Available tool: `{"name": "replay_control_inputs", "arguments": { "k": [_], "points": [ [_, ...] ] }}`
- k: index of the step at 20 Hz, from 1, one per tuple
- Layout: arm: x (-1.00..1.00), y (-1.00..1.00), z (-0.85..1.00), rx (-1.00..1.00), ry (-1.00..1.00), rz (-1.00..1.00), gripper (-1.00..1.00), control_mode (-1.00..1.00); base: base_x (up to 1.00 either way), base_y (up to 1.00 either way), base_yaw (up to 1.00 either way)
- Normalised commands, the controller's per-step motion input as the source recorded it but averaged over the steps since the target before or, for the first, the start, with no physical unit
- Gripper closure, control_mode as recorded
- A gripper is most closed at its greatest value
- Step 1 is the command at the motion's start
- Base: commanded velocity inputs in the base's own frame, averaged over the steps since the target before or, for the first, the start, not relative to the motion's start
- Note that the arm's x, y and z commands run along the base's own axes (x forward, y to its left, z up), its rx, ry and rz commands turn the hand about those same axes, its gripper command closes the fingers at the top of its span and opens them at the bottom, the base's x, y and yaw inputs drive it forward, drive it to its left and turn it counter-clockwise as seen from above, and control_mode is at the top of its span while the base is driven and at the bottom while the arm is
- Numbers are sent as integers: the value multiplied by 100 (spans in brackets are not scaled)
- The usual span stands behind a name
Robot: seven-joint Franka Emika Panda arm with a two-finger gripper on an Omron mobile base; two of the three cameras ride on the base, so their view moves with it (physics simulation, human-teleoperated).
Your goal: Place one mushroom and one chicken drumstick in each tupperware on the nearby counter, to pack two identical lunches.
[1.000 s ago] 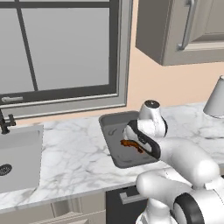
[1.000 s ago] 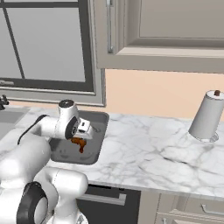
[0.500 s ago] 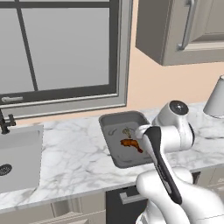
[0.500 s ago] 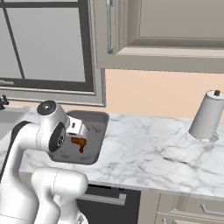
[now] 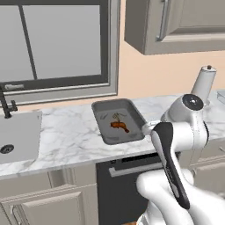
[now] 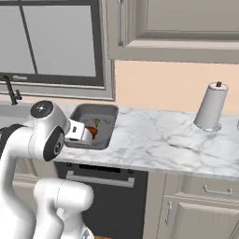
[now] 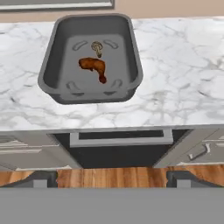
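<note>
My end effector [image 7: 112, 178] is released, jaws wide apart and empty, raised in front of the worktop [image 7: 183, 65] edge. The tupperware [image 7: 52, 65] sits on the marble. Inside it lie a mushroom [image 7: 97, 47] and, just beside it, a chicken drumstick [image 7: 93, 67].

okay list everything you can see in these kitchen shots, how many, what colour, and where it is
tupperware: one, grey, on the counter under the window
chicken drumstick: one, reddish-brown, inside the tupperware
mushroom: one, pale with a brownish cap, inside the tupperware, beside the drumstick
counter: one, white marble with grey veins
sink: one, pale, at the counter's left end
faucet: one, black, behind the sink
paper towel roll: one, white-grey, on the counter to the right
hand: one, dark fingertips apart, open, holding nothing, drawn back from the tupperware
</note>
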Motion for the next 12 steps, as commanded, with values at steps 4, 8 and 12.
{"name": "replay_control_inputs", "arguments": {
  "k": [4, 8, 12],
  "points": [
    [0, 0, 0, 0, 0, 0, -100, 100, -85, -79, -4],
    [0, 0, 0, 0, 0, 0, -100, 100, -28, -100, -9],
    [0, 0, 0, 0, 0, 0, -100, 100, -3, -100, -4]
  ]
}}
